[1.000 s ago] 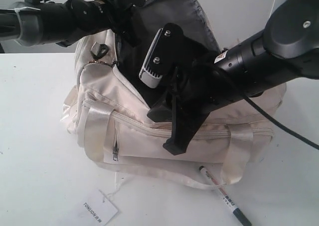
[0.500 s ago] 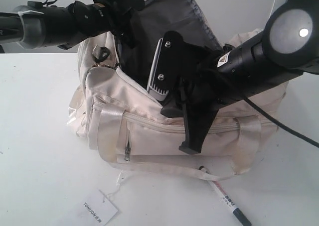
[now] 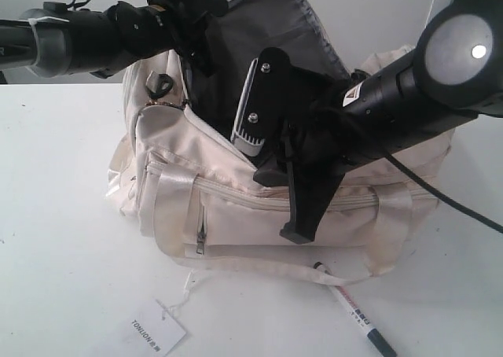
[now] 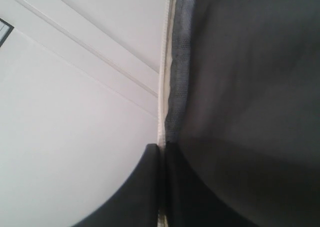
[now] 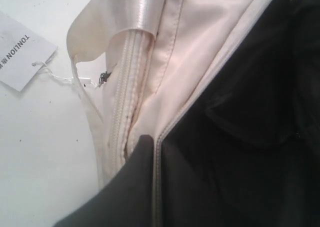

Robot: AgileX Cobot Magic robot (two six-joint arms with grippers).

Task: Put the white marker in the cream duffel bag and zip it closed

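Exterior view: left fingers (image 3: 206, 38) apparently pinch cream duffel bag (image 3: 236, 207) flap; right's pinch the edge of its opening.

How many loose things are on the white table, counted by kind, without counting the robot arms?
Bags: 1, the cream duffel bag, flap open.
Markers: 1, the white marker, lying on the table in front of the bag.
Paper tags: 1, the white tag with black letters.
Total: 3
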